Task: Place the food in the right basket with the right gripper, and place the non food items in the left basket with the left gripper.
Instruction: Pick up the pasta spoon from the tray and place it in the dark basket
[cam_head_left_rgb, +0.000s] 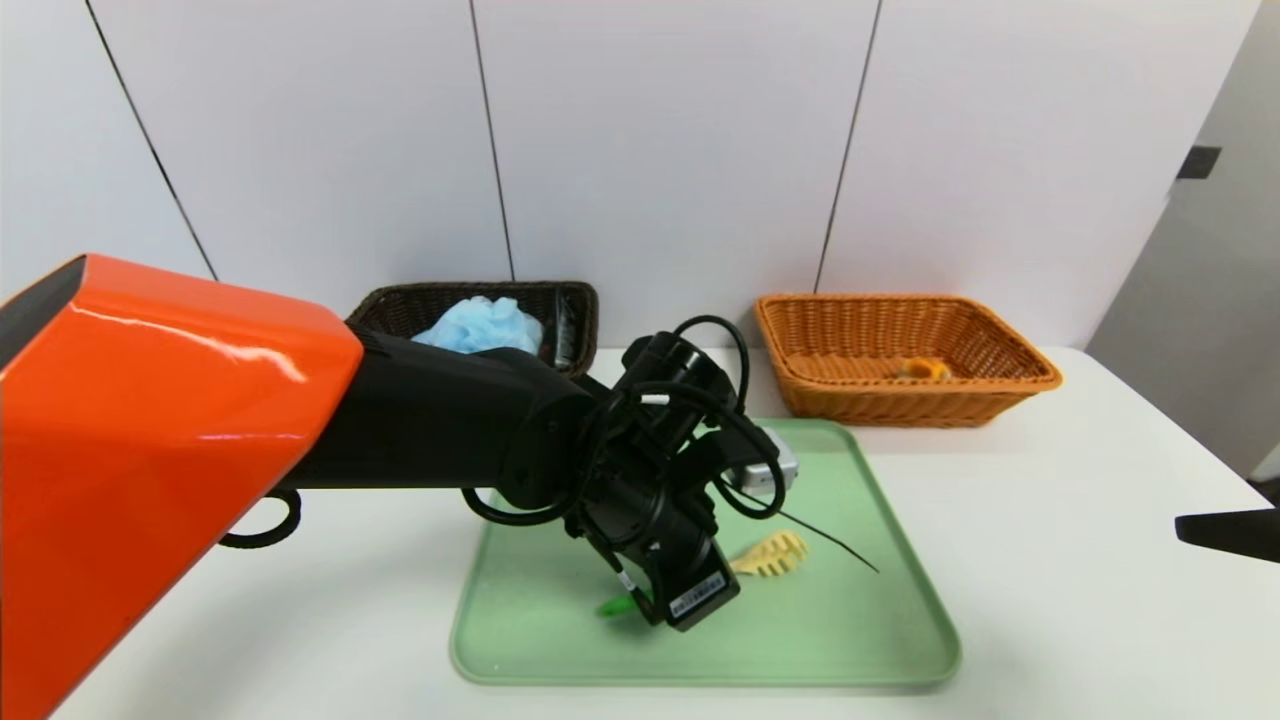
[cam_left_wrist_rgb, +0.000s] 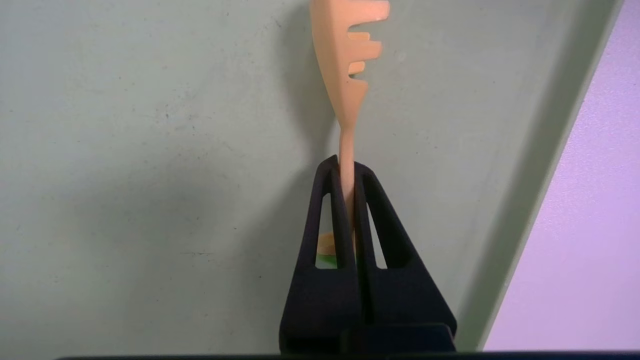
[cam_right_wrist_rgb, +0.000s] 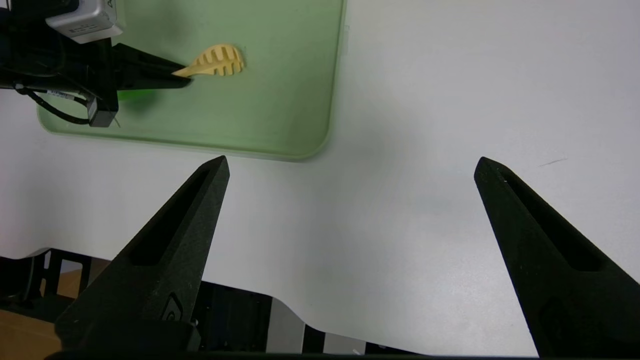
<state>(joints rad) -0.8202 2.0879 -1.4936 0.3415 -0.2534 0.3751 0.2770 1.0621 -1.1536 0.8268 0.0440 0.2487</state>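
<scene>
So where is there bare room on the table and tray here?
Bare table lies between the green tray and the table's right edge, below the orange basket. The tray's right half is free. Its middle is crowded: left gripper shut on the slotted spatula.

Two baskets (cam_head_left_rgb: 905, 405) (cam_head_left_rgb: 575, 320), one green tray (cam_head_left_rgb: 880, 600), one slotted spatula (cam_head_left_rgb: 770, 555), one blue cloth (cam_head_left_rgb: 480, 325) are visible.

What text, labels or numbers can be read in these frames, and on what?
None is readable.
White sticker on the left gripper's camera housing: print too small to read.
Grey camera module on the left arm: marking at its edge cut off, unreadable.
Embossed mark on a right gripper finger: unreadable.
</scene>
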